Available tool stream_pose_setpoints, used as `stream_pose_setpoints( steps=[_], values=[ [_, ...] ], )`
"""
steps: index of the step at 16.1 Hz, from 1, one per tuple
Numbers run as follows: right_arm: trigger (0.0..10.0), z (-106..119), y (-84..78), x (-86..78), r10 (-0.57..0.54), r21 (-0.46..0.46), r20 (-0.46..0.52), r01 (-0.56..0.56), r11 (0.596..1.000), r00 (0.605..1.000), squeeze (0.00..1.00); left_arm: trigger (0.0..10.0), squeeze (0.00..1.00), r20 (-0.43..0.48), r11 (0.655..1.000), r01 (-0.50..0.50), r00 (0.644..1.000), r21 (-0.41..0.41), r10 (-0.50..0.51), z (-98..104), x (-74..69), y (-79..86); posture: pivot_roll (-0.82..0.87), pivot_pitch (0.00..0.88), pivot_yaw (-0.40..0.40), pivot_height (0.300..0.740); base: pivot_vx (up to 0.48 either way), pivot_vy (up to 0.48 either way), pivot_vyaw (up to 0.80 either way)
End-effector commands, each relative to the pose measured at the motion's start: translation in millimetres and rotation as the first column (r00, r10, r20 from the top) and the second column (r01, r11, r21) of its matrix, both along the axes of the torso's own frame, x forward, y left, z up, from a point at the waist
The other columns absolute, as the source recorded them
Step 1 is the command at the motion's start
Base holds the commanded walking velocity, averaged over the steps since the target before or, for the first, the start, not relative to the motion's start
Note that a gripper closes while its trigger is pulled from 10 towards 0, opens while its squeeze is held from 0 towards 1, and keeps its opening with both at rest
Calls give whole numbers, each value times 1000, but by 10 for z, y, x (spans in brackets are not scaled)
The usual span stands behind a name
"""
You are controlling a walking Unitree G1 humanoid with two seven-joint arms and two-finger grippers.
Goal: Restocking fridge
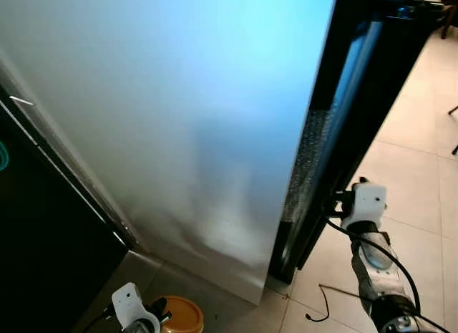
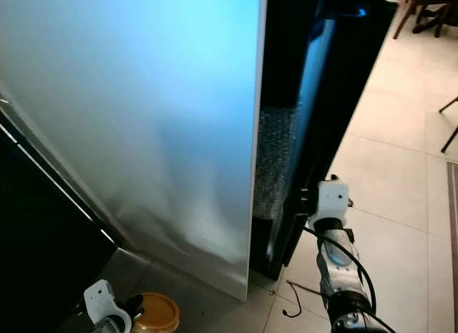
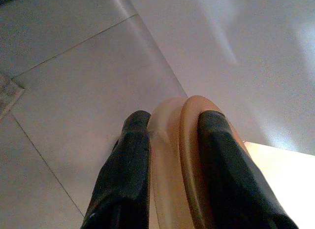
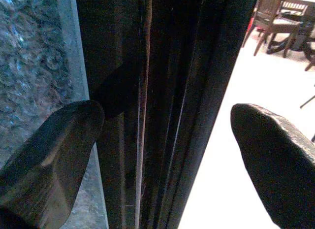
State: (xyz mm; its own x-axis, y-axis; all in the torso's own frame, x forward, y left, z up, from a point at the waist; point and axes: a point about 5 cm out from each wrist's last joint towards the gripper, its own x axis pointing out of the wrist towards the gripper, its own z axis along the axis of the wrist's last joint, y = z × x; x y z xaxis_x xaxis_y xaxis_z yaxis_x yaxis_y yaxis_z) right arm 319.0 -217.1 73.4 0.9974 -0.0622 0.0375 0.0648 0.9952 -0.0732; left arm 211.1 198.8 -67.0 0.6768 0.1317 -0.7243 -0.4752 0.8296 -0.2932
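**A:** Right wrist view first: what is that arm doing?

**B:** The right gripper (image 4: 165,155) is spread wide, holding nothing, with the dark edge of the fridge door (image 4: 162,91) between its fingers. I can't tell whether either finger touches it. From the head, that gripper (image 2: 304,198) sits at the door's edge, low down.

**A:** Is the fridge open?

**B:** I judge the door (image 2: 315,132) to be ajar, seen edge-on beside the pale fridge side (image 1: 179,118). The inside can't be seen, so nothing can be said of shelves or their contents.

**A:** And the item to stock?

**B:** A jar (image 3: 179,155) with a tan lid, clamped in the left gripper (image 3: 170,155), one black finger on each side. In the head view it hangs low by the fridge's bottom corner, over the floor (image 1: 401,168), lid (image 1: 179,315) facing up. What it holds I can't see.

**A:** So how far along?

**B:** Early, I'd say. The jar is in hand and the door reached; swinging the door wide and putting the jar inside are both left to do.
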Motion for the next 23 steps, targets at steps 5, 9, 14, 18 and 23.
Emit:
stream_pose_setpoints(
  steps=[5, 9, 14, 18, 23],
  values=[
    [10000, -162, -262, -271, -195, -16, -9, 195, 981, 981, 0, 10000, 0, -14, 1000, 0, 1000, 7, 0, -16, -30, 14, -120, 62, 53, 740, 0, 0, 0],
    [10000, -224, -282, -329, -208, -19, -33, 207, 978, 978, 0, 10000, 0, -15, 1000, 1, 1000, 7, -1, -17, -30, 15, -121, 63, 54, 740, 0, 0, 0],
    [10000, -408, 82, -264, 48, 9, -205, -47, 999, 978, 0, 10000, 0, -17, 1000, -1, 1000, 9, 1, -16, -32, 26, -119, 71, 54, 740, 0, 0, 0],
    [10000, -195, 81, -112, 57, 21, -111, -55, 998, 992, 0, 10000, 0, -20, 1000, -2, 1000, 11, 2, -20, -41, 35, -121, 76, 57, 740, 0, 0, 0],
    [10000, 65, 158, 111, 113, 2, -48, -113, 994, 992, 0, 10000, 0, -27, 1000, 7, 1000, 15, -7, -29, -57, 39, -119, 76, 59, 740, 0, 0, 0]
  ],
)
